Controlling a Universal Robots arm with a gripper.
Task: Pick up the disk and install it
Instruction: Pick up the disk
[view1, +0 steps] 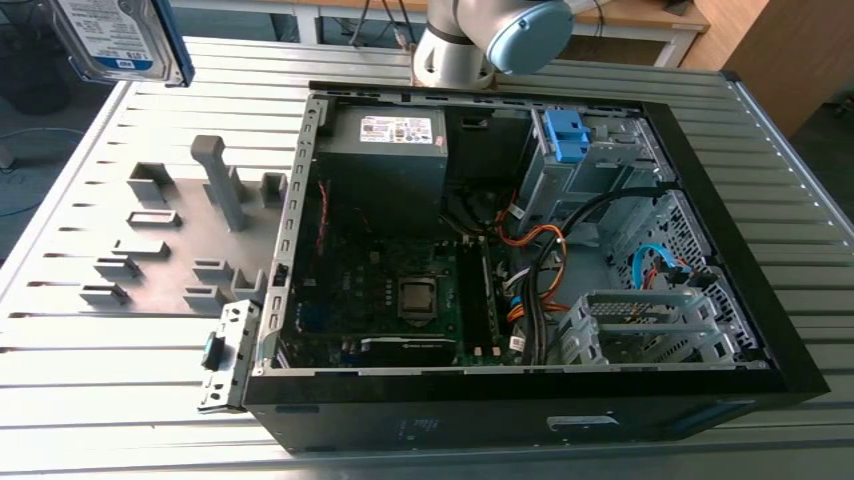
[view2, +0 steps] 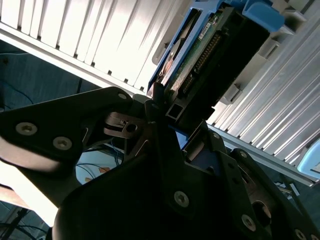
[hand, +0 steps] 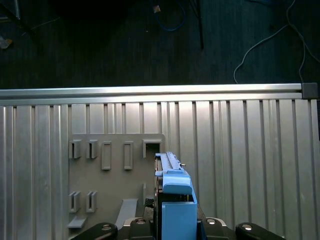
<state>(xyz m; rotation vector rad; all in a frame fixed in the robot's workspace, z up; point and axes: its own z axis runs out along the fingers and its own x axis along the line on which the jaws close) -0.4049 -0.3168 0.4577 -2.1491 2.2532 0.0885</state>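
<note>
case (view1: 534, 425) open-topped | cables (view1: 587, 212) cross beside drive cage (view1: 641, 325) | fixture posts (view1: 220, 180) stand outside

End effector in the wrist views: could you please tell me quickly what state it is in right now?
End effector: closed on the disk, holding it above the table.

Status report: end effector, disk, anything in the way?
End effector shut on disk. Disk held above fixture plate, outside the open computer case. No obstruction seen.

One disk (view1: 120, 38), one robot arm (view1: 461, 45), one open computer case (view1: 441, 425), one grey holder plate (view1: 187, 240)
</note>
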